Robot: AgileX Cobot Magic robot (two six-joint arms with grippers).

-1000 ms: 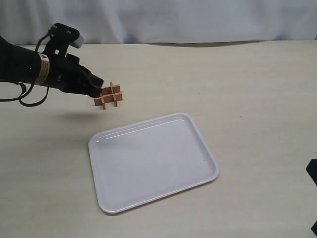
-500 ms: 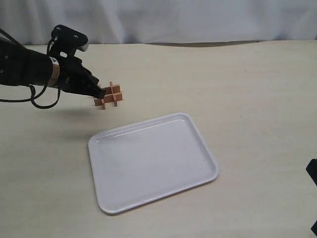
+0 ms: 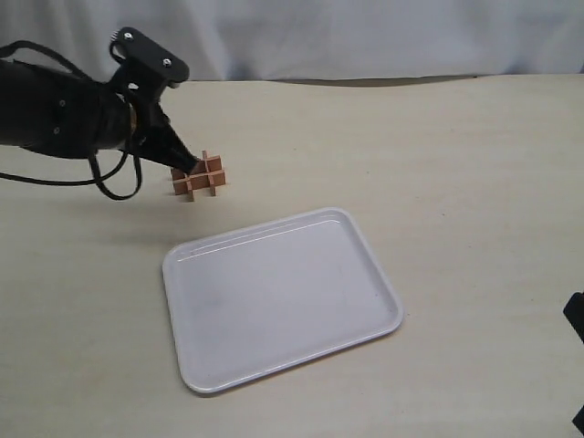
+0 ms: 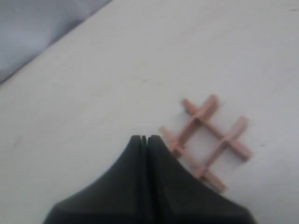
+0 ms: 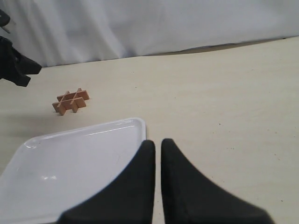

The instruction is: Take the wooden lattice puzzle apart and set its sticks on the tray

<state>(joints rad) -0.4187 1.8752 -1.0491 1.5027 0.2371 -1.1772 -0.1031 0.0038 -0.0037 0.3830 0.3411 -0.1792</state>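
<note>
The wooden lattice puzzle [image 3: 201, 175] lies on the table beyond the tray's far left corner, its four sticks still interlocked; it also shows in the left wrist view as the puzzle [image 4: 205, 135] and far off in the right wrist view [image 5: 71, 101]. My left gripper [image 3: 186, 164] [image 4: 144, 138] is shut with nothing between its fingers, its tip in the air, up and to the left of the puzzle. The white tray [image 3: 283, 301] [image 5: 70, 158] holds nothing. My right gripper [image 5: 158, 142] is shut and holds nothing, hovering well to the right of the tray.
A pale curtain [image 3: 365, 36] closes off the table's far edge. A dark part of the right arm [image 3: 575, 319] shows at the right border of the exterior view. Bare tabletop [image 3: 474, 182] stretches to the right of the tray.
The left arm's wrist has risen and swung to the right above the puzzle, while its fingertips moved a little in the air, clear of the puzzle. The puzzle has hardly moved.
</note>
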